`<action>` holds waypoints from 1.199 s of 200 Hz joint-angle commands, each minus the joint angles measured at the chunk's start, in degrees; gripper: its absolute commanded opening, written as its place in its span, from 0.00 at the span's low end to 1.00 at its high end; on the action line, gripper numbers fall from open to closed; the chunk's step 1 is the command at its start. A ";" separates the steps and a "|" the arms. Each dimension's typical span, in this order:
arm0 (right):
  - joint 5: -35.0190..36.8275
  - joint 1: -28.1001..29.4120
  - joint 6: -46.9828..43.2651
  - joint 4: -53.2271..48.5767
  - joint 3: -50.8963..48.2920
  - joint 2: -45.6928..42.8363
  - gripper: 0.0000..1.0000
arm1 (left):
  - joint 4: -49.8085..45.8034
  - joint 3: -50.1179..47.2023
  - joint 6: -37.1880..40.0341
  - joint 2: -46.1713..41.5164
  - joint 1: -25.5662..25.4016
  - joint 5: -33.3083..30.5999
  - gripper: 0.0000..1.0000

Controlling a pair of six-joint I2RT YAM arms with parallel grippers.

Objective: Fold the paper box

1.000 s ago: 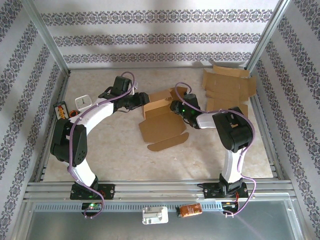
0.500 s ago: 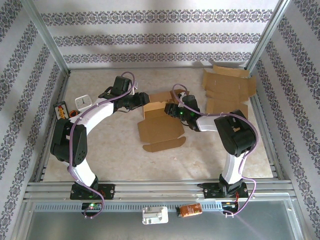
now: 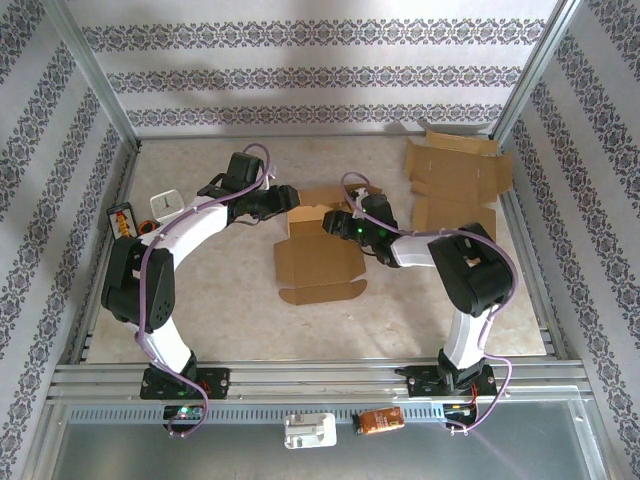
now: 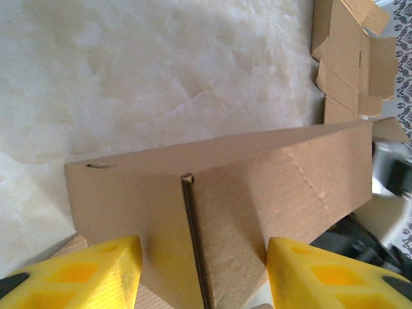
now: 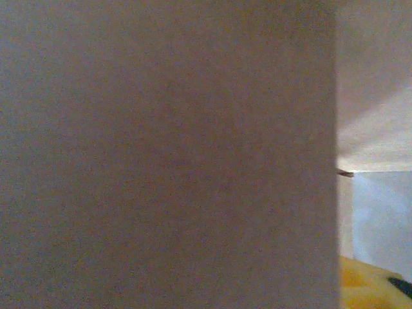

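Okay, left gripper [image 4: 203, 261]: clamped on paper box [image 4: 290, 174] corner; I brace it.
Right gripper [image 3: 337, 224]: grip unreadable; I'd push wall ahead squarely.

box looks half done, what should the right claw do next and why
Probably press the right claw inward to square up the box wall: the left claw braces the far corner, and the front flap lies open and flat.
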 commanded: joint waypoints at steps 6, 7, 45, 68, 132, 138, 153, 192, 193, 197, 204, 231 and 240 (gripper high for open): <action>1.76 -1.14 -4.14 -2.66 -4.69 -10.96 0.63 | -1.19 0.53 0.47 1.67 0.33 0.21 0.53; 1.85 -1.22 -4.31 -2.82 -4.93 -11.38 0.63 | -1.19 0.53 0.46 1.67 0.34 0.23 0.53; 5.74 -6.43 -17.15 -13.24 -10.66 -27.11 0.76 | -1.19 0.64 0.86 1.28 0.29 -0.20 0.53; 7.67 -11.19 -29.28 -18.25 -11.13 -31.81 0.88 | -0.90 0.55 0.68 1.32 0.31 -0.09 0.53; -1.14 -15.25 -44.65 -28.56 3.96 -17.22 0.90 | -1.70 1.24 0.76 1.33 0.30 0.25 0.53; -1.51 -15.37 -44.65 -28.99 5.55 -15.41 0.90 | -1.89 1.32 0.89 1.39 0.35 0.40 0.53; -2.57 -15.83 -44.30 -30.13 9.62 -11.13 0.88 | -2.38 1.50 1.07 1.43 0.30 0.68 0.53; -8.25 -15.99 -40.70 -36.20 20.18 -1.61 0.76 | -2.65 1.67 1.01 1.50 0.35 0.45 0.53; -8.39 -15.98 -40.70 -36.50 20.42 -1.43 0.76 | -2.67 1.71 1.00 1.50 0.31 0.48 0.53; -8.92 -15.97 -39.76 -37.10 21.13 -0.88 0.74 | -2.69 1.67 0.90 1.50 0.30 0.42 0.53; -9.77 -15.98 -38.28 -37.83 22.03 -0.06 0.71 | -2.64 1.82 0.86 1.45 0.31 0.45 0.53; -11.93 -15.74 -32.37 -37.96 21.93 1.71 0.60 | -2.42 2.18 0.63 1.67 0.29 0.62 0.53; -12.09 -15.55 -30.55 -38.19 21.52 1.96 0.60 | -2.43 2.28 0.64 1.81 0.34 0.84 0.54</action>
